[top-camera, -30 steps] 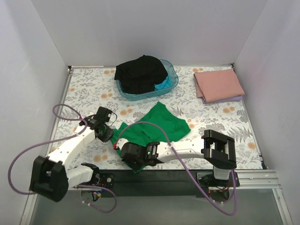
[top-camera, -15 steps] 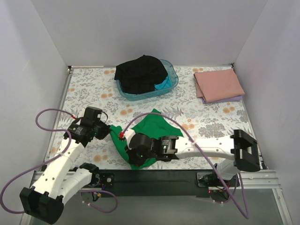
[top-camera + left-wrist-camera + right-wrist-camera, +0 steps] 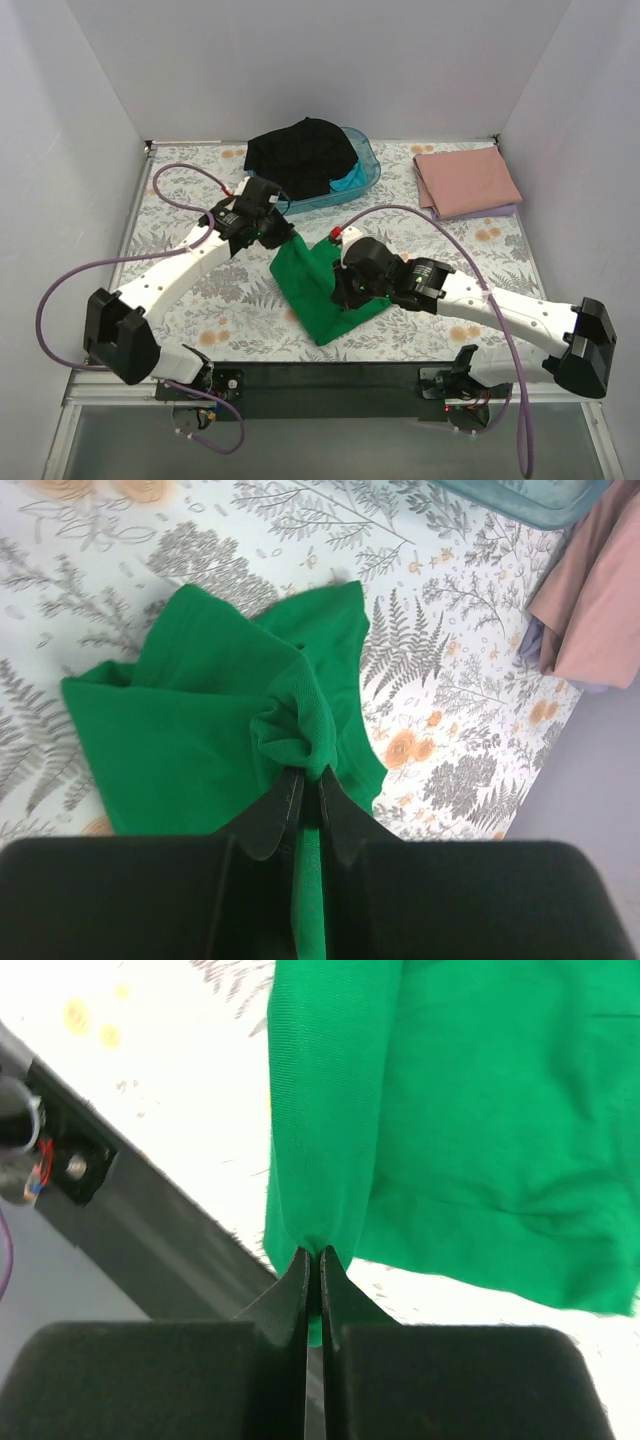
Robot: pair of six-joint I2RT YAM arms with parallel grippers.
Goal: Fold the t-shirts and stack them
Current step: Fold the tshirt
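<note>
Top: green t-shirt (image 3: pixel 318 295), at the near edge a second ago, now hangs mid-desk (image 3: pixel 500 250) between left hand (image 3: pixel 278 235) and right hand (image 3: pixel 343 287)
Left wrist: left hand (image 3: pixel 305 780) pinched tight on a bunched fold
Right wrist: right hand (image 3: pixel 312 1258) clamped on a hem; fold likely starting

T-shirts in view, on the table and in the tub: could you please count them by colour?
green t-shirt: 1
black t-shirt: 1
turquoise t-shirt: 1
pink t-shirt: 1
lilac t-shirt: 1
Total: 5
</note>
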